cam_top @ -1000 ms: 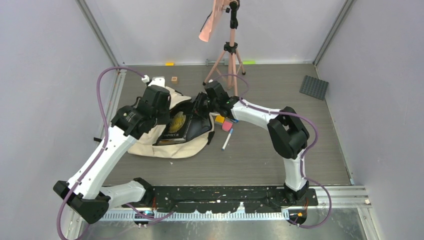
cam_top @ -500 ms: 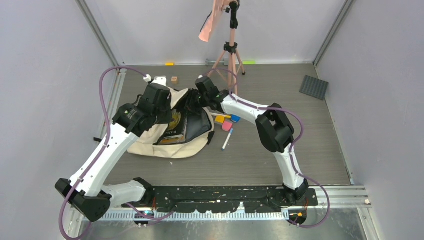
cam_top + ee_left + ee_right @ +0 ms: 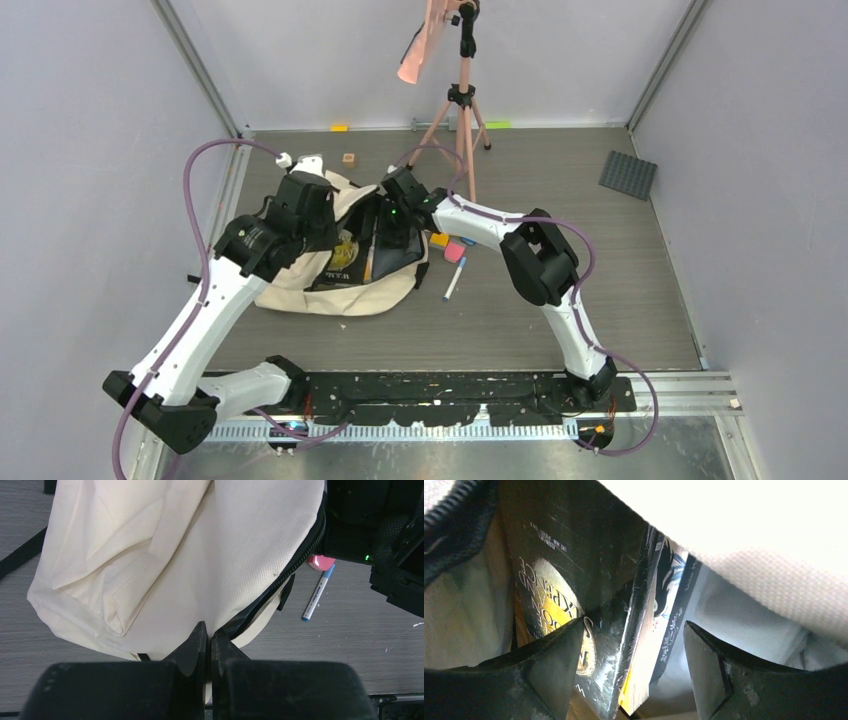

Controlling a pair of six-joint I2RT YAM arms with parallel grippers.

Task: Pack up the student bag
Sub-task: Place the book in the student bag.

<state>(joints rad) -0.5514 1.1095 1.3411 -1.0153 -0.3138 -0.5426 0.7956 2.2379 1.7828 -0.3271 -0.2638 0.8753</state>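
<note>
The student bag point(image 3: 300, 287) lies left of centre, a beige canvas backpack with its dark-lined mouth open to the right. My left gripper point(image 3: 314, 208) is shut on the bag's upper canvas edge point(image 3: 235, 580) beside the black zip and holds it up. My right gripper point(image 3: 396, 222) reaches into the mouth with its jaws open. Between its fingers point(image 3: 555, 659) stand a black book with a gold emblem point(image 3: 569, 580) and a second dark book point(image 3: 669, 605), touching neither pad. From above the books point(image 3: 350, 252) show inside the bag.
Beside the bag's mouth lie a yellow block point(image 3: 438, 239), a pink eraser point(image 3: 455, 251), a small blue block point(image 3: 470, 240) and a white marker point(image 3: 454, 279). A pink tripod point(image 3: 460, 100) stands behind. A wooden cube point(image 3: 349, 158) and a grey studded plate point(image 3: 628, 174) lie further back.
My right gripper has opened and let go of the book, and it has moved down deeper into the bag's mouth. The books now lie further inside. My left gripper keeps its hold.
</note>
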